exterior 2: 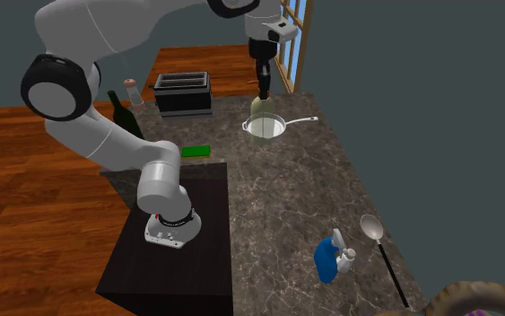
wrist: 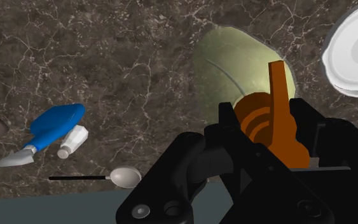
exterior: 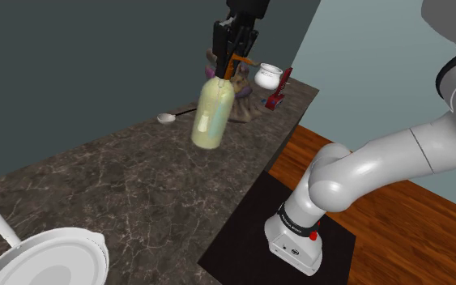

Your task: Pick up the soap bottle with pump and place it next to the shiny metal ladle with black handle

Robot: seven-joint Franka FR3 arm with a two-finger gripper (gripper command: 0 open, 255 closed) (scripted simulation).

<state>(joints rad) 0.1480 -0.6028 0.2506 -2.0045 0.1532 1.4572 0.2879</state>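
Soap bottle [exterior: 212, 117] hangs above the tabletop [exterior 2: 286, 197], seemingly by the pan [exterior 2: 281, 131]; ladle [exterior 2: 371, 228] and spray bottle [exterior 2: 327, 261] lie side by side, well apart from them.

Glossy soap bottle [exterior: 211, 118]; veined stone-look counter [exterior: 129, 178]; wood floor [exterior: 396, 214].

Flat, even simulator light, rather dim, soft sheen on the white arm [exterior: 364, 170], faint highlight on the pale bottle [exterior: 212, 117], dark veined counter [exterior: 121, 178] evenly lit, black gripper [wrist: 266, 111] nearly featureless, everything sharply focused
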